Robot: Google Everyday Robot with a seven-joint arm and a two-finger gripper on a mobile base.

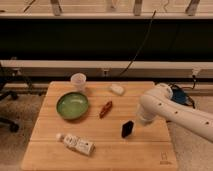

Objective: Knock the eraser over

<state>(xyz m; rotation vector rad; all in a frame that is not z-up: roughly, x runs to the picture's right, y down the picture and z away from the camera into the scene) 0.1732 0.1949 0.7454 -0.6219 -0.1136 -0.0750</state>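
The matte black rectangular eraser (128,128) is seen standing on the wooden table (150,155); just right, the clenched gripper is hidden behind the smooth, rounded white arm (152,106).

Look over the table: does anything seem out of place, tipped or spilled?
Only the white labelled bottle stands out: it lies on its side near the front left of the wooden table. No spill shows. The black eraser stands on end, with the gripper close beside it.

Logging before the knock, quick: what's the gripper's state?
Gripper: shut, holding nothing, just right of the eraser.
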